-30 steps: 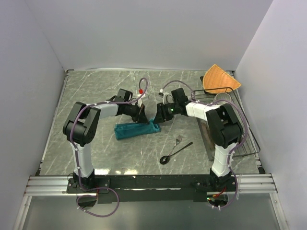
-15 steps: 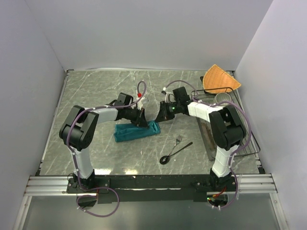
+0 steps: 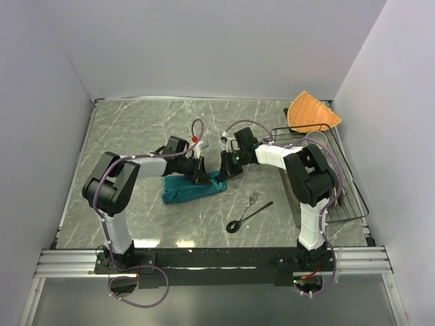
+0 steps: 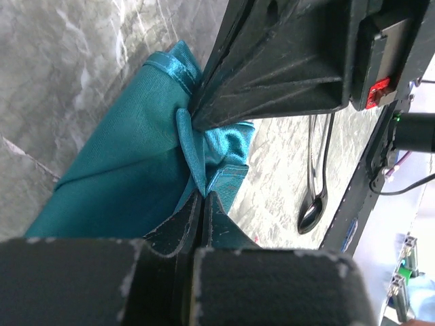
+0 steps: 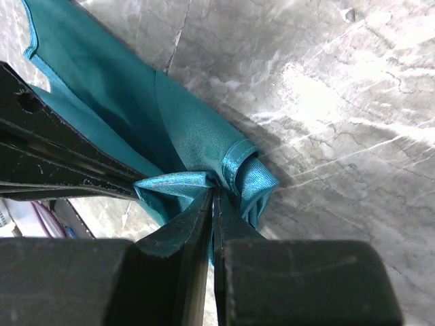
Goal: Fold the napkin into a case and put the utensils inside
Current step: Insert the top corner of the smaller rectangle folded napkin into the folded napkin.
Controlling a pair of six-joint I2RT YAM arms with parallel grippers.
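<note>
I am watching the napkin (image 3: 192, 188) lying folded and bunched near the middle of the tabletop (image 3: 136, 129), with its right end gathered into a small peak. My left pincer (image 4: 204, 197) is pressing together on a pleat of that end. My right pincer (image 5: 213, 193) is clamping the shiny hem just beside it, so the two sets of tips are nearly meeting. The fork (image 3: 254, 197) and spoon (image 3: 248, 217) are lying side by side on the stone, nearer to me and to the right of the napkin. An orange object (image 3: 311, 112) is sitting at the far right corner.
</note>
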